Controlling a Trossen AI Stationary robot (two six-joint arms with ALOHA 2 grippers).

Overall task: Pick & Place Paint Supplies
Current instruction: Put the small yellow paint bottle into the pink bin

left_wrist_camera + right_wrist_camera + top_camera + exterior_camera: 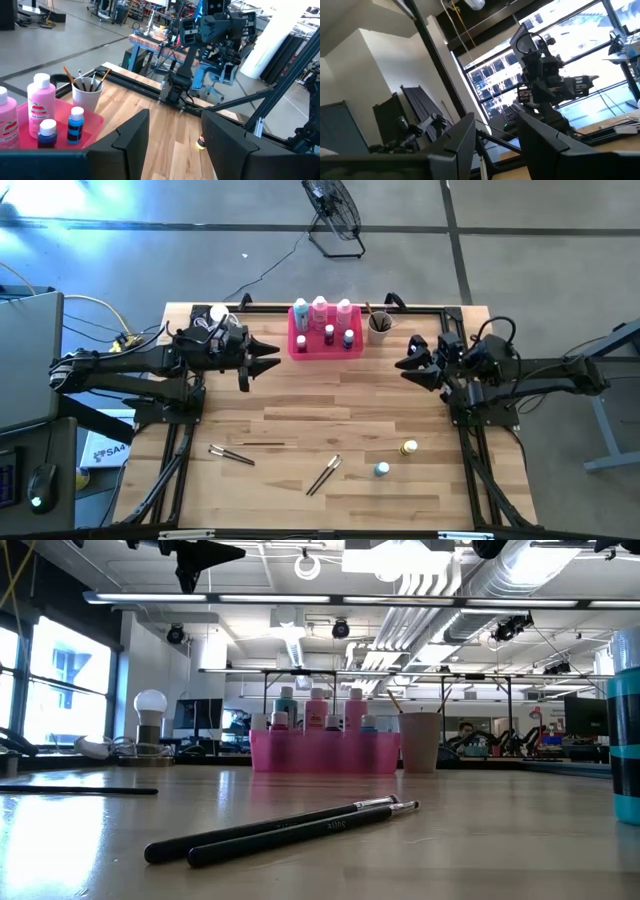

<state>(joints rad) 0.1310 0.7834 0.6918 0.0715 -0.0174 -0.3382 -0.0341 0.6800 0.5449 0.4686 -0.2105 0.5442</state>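
Observation:
The pink tray (325, 348) at the table's far middle holds three tall white-capped bottles (320, 311) and small bottles (329, 335). Beside it, a beige cup (379, 327) holds brushes. On the near half of the table lie loose paintbrushes (231, 454), (323, 475), a thin brush (262, 444), a tiny yellow bottle (409, 448) and a tiny teal bottle (382, 470). My left gripper (272, 357) hovers open, high above the table and left of the tray. My right gripper (403, 367) hovers open to the tray's right. Both hold nothing.
Black metal rails (440, 308) frame the table's far edge and sides. In the low view two dark brushes (290, 830) lie close to the camera and the teal bottle (625, 750) stands at the right edge. Bare wood lies between the tray and the loose supplies.

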